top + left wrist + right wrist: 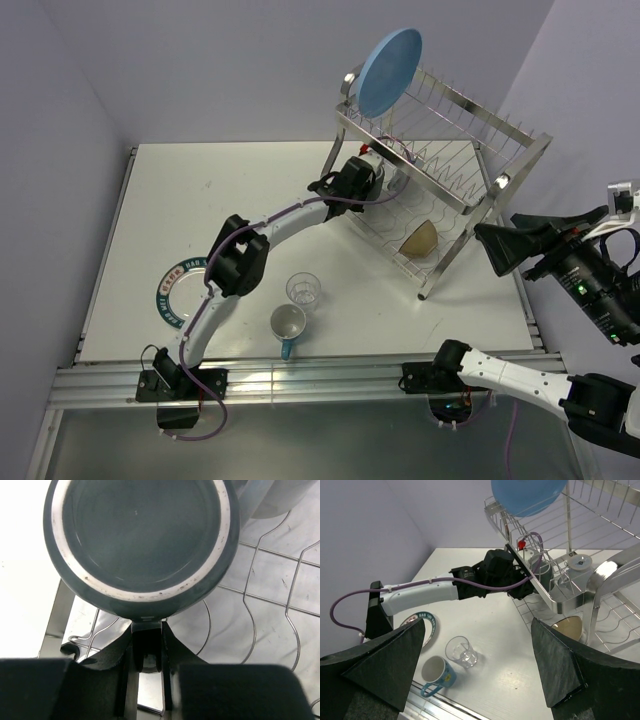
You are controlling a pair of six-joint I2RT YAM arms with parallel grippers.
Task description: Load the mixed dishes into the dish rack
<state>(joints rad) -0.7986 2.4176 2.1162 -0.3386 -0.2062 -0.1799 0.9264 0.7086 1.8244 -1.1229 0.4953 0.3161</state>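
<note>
The silver dish rack (500, 150) stands at the far right. The light-blue plate (390, 72) stands upright in its top tier. My left gripper (146, 630) is shut on the handle of the dark mug (140, 540). The mug is held bottom toward the camera over the lower tier's wires, and also shows in the top view (385, 180). A pale upside-down cup (580, 562) sits beside it. A bowl (420, 238) lies tilted in the lower tier. The clear glass (303, 290), white-and-blue mug (288, 325) and teal-rimmed plate (178, 292) are on the table. My right gripper (477, 665) is open and empty, raised to the right of the rack.
The left arm (235, 260) stretches across the table and covers part of the teal-rimmed plate. The rack's slanted leg (440, 270) reaches toward the table's right front. An aluminium rail (300, 380) runs along the near edge.
</note>
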